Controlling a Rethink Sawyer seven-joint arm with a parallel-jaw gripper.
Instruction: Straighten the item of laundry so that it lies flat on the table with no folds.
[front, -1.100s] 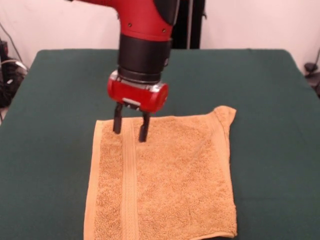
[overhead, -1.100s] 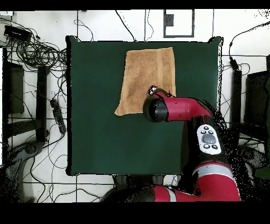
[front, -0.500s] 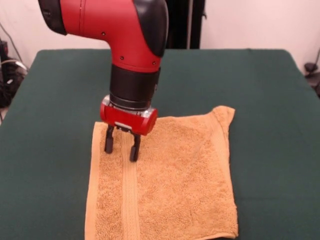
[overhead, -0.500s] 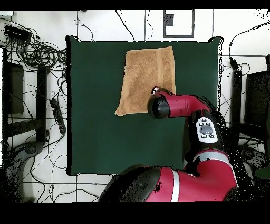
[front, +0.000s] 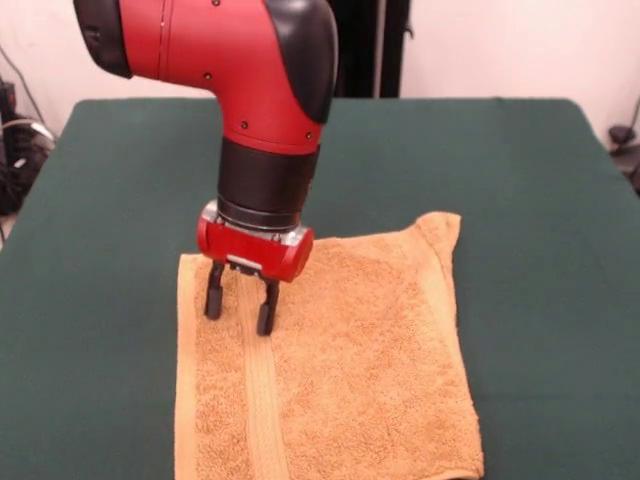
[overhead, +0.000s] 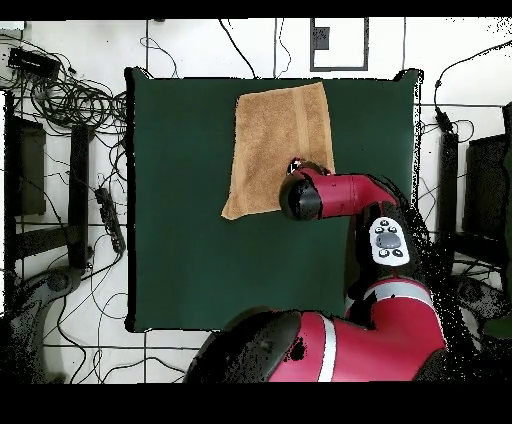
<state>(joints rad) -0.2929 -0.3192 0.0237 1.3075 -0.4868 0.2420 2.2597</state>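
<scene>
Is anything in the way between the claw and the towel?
No, nothing visible is in the way. The claw is open and right down at the towel, with one finger on each side of the woven band. Only the towel lies on the green table there.

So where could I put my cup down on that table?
The table is bare to the towel's left in the overhead view and across the strip toward the robot's base. It is crowded only where the gripper stands on the towel.
</scene>
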